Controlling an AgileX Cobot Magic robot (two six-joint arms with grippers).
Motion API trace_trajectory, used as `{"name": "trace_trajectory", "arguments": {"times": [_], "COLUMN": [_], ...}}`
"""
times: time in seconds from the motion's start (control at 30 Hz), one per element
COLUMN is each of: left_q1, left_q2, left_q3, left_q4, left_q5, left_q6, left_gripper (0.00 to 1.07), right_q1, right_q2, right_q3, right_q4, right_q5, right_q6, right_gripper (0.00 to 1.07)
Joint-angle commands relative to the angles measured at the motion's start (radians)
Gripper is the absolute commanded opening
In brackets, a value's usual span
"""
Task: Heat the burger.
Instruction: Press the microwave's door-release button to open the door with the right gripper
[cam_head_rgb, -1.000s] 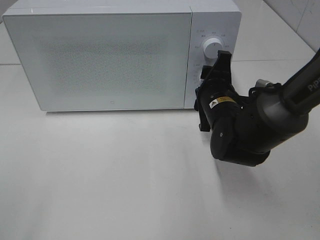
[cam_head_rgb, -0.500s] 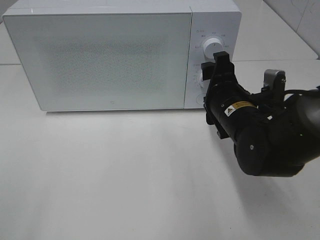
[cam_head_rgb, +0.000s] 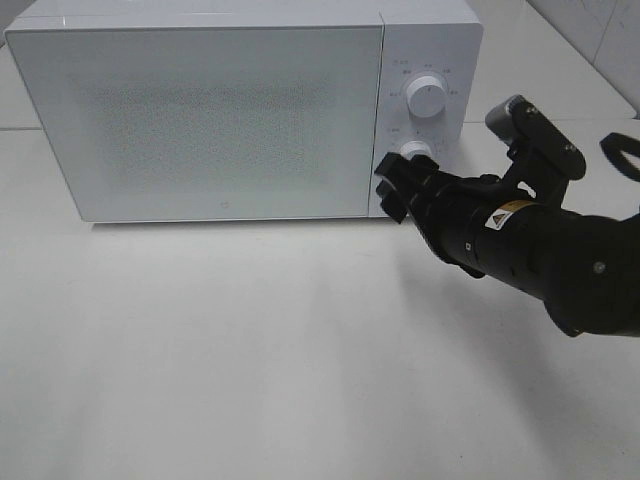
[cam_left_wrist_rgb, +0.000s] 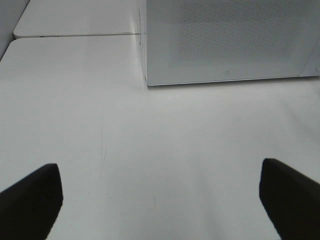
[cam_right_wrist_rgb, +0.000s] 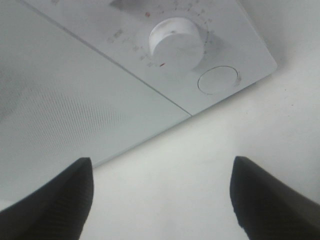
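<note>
Right wrist view shows the right gripper (cam_right_wrist_rgb: 160, 197) parted wide and empty, short of the lower knob (cam_right_wrist_rgb: 176, 43), so it seems best to keep drawing it back, still open.

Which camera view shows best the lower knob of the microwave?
The right wrist view: the lower knob appears large and unblocked. The exterior high view shows it small, just beside the right tool. The left wrist view does not show it.

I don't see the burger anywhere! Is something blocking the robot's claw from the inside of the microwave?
Yes. The microwave's door is shut, and it stands between the open, empty right gripper and the inside. No burger shows in any view, so whether it sits behind that door cannot be told.
</note>
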Motion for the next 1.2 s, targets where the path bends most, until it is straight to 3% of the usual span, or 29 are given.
{"name": "trace_trajectory", "arguments": {"times": [0.03, 0.43, 0.63, 0.7, 0.87, 1.2], "left_q1": [0.002, 0.002, 0.002, 0.002, 0.002, 0.002], "left_q2": [-0.020, -0.020, -0.020, -0.020, -0.020, -0.020], "left_q3": [0.001, 0.001, 0.001, 0.001, 0.001, 0.001], "left_q4": [-0.002, -0.002, -0.002, -0.002, -0.002, -0.002], "left_q5": [-0.007, -0.007, -0.007, -0.007, -0.007, -0.007], "left_q6": [0.001, 0.001, 0.001, 0.001, 0.001, 0.001], "left_gripper": [1.01, 1.01, 1.01, 1.01, 1.01, 1.01], "right_q1": [-0.026, -0.136, -0.165, -0.167, -0.167, -0.167], "right_q2": [-0.063, -0.185, -0.235, -0.262, -0.320, -0.512], "right_q3": [0.000, 0.000, -0.026, -0.074, -0.151, -0.179], "right_q4": [-0.013, -0.034, -0.158, -0.264, -0.380, -0.402], "right_q5": [0.155, 0.545, 0.744, 0.899, 1.134, 1.363], "right_q6": [-0.222, -0.666, -0.671, -0.654, -0.595, -0.564], "right_gripper": [0.73, 0.73, 0.73, 0.73, 0.73, 0.73]}}
